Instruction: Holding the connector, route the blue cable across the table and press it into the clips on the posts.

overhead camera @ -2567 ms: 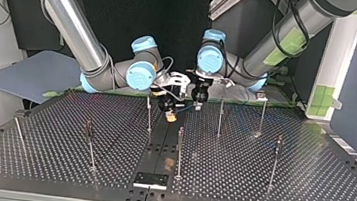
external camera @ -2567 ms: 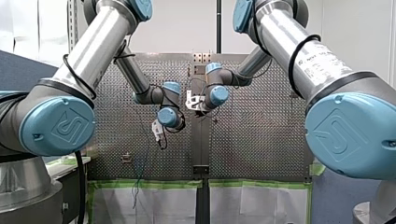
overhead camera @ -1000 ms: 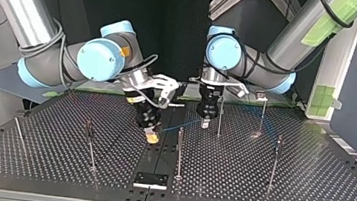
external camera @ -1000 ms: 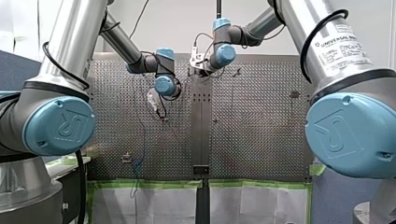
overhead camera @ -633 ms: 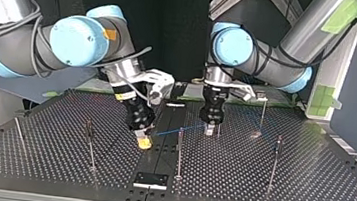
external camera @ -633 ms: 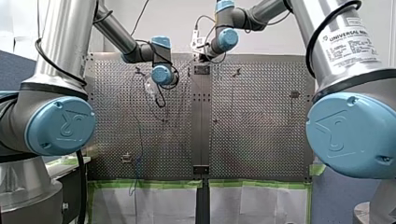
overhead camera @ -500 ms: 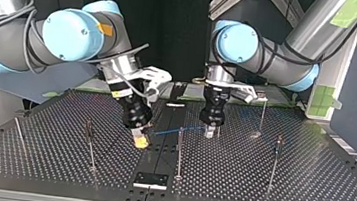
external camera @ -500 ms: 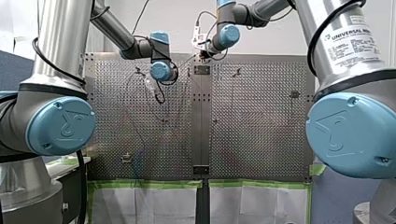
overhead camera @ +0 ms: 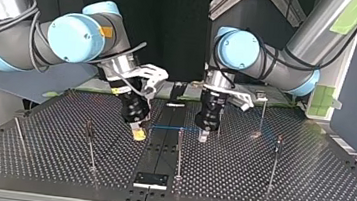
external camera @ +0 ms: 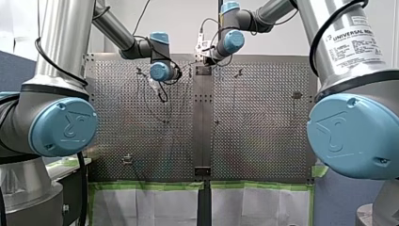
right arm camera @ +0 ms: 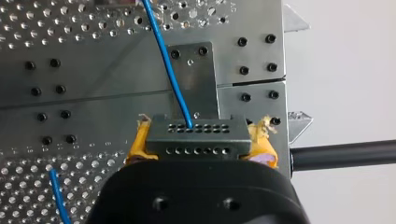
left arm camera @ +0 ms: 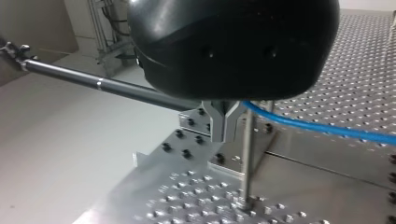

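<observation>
Pads (right arm camera: 136, 148) of my right gripper (right arm camera: 196, 148), yellow, clamp the connector (right arm camera: 196, 133) by its ends, so the cable (right arm camera: 170, 65) leaves its face freely; my left gripper (left arm camera: 223, 127) has its metal fingers (left arm camera: 216, 122) closed, the cable emerging beside them, apparently pinched to hold the span taut; that span crosses level with the middle post's (overhead camera: 178, 153) top, likely for pressing in; its clip is too small to make out.

Left fingers (overhead camera: 203, 135), right fingers (overhead camera: 138, 135) farther across table (overhead camera: 237, 187); blue cable (overhead camera: 173, 127) (now level).
</observation>
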You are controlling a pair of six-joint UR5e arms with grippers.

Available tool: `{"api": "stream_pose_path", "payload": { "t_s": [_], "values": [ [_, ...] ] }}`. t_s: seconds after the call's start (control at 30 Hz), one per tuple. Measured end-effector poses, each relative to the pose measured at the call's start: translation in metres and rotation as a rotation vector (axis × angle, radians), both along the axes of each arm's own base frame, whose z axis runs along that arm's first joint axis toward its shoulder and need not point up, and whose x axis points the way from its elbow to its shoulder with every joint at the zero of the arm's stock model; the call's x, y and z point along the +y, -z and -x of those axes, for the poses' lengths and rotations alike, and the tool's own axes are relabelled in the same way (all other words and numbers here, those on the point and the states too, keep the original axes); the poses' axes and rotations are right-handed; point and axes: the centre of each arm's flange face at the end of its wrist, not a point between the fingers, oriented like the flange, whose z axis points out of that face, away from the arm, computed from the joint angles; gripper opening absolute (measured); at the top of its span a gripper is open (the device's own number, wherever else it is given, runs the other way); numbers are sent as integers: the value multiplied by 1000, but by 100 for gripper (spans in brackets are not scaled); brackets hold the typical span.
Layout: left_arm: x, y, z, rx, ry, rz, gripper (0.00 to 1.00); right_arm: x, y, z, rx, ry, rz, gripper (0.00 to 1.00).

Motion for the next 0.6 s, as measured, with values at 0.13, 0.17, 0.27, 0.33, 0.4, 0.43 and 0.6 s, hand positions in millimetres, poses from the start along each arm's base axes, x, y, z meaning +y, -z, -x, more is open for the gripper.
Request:
{"api": "stream_pose_path", "payload": {
  "t_s": [0.13, 0.17, 0.27, 0.33, 0.4, 0.43, 0.6],
  "values": [
    [-2, 11, -12, 2, 7, -6, 2, -5, 7, 1, 6, 4, -7, 0],
    [-2, 11, -14, 1, 6, -6, 2, -7, 10, 0, 10, 4, -11, 0],
    [0, 11, -20, -4, 4, -7, 2, -13, 21, -2, 19, 4, -22, 0],
    [2, 10, -23, -9, 6, -8, 2, -15, 24, -2, 19, 3, -24, 0],
    [4, 9, -27, -12, 8, -9, 2, -18, 26, -2, 17, 2, -23, 0],
    [5, 9, -29, -12, 9, -10, 2, -20, 26, -2, 16, 0, -22, 0],
    [3, 14, -42, 9, 13, -37, 2, -28, 31, 0, 7, -2, -23, 0]
  ]
}}
